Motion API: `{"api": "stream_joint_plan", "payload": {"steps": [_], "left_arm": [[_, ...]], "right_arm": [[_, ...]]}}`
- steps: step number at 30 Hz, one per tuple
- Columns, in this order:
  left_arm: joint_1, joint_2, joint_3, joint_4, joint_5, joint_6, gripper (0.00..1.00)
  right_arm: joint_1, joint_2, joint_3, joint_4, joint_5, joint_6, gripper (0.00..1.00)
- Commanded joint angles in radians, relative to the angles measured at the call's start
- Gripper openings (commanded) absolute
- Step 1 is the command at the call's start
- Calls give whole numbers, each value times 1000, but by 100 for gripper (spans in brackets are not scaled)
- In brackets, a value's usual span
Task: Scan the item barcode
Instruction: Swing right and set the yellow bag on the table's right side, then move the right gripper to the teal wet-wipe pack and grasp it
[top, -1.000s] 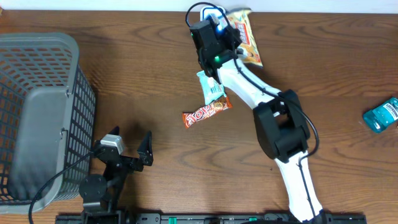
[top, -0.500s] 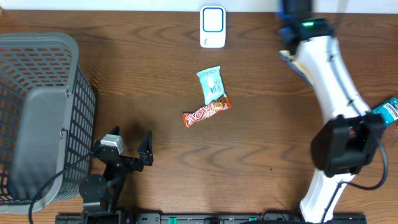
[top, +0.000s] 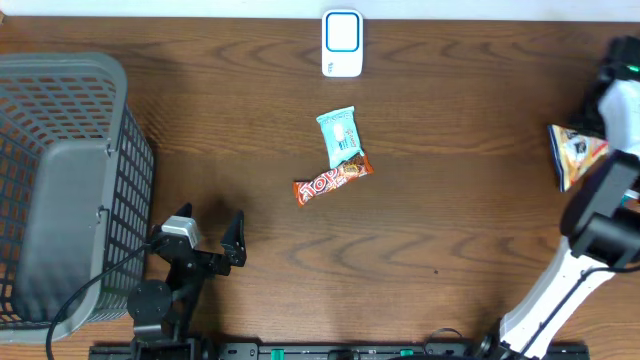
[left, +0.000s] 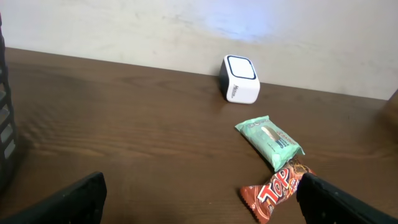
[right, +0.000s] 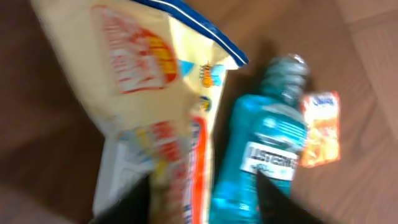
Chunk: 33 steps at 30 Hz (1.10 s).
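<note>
My right pincer (right: 196, 202) hangs spread over the yellow foil snack bag (top: 575, 155) at the brown wooden worktop's (top: 450, 250) right edge, well apart from the white box scanner (top: 342, 43). I judge it scanned and set aside. My left pincer (top: 207, 243) is spread and empty.

Table (top: 450, 230) dark brown, wood grain. Basket (top: 60, 150) grey mesh. Scanner (top: 342, 42) white, blue ring on its face. Packet (top: 340, 135) mint green. Candy bar (top: 332, 179) red-brown, white lettering. Snack bag (right: 161, 106) yellow, blue edge, red-orange print. Bottle (right: 264, 155) teal, white label. Sachet (right: 320, 127) orange.
</note>
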Motion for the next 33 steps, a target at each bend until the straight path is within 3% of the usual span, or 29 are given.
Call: {"api": "stream_joint_plan", "payload": {"steps": [1,8,16,24,30,33], "left_arm": [[-5,-6,-17,-29,2,-9,98],[-5,-6,-17,-29,2,-9,98],[-5,-6,-17,-29,2,-9,98],[-5,-6,-17,-29,1,-9,98],[-5,-6,-17,-29,2,-9,98],[-5,-6,-17,-29,2,-9,98]], "right_arm": [[-30,-74,48,-26,-120,11,99],[25,-282,60,-51,-565,64,99],[319,-335,50,-22,-1017,62,99],[607,-125,38,5,-1051,-39,99],[710,64,38,87,-1154,-35,99],[733,124,38,110,-1113,-35,96]]}}
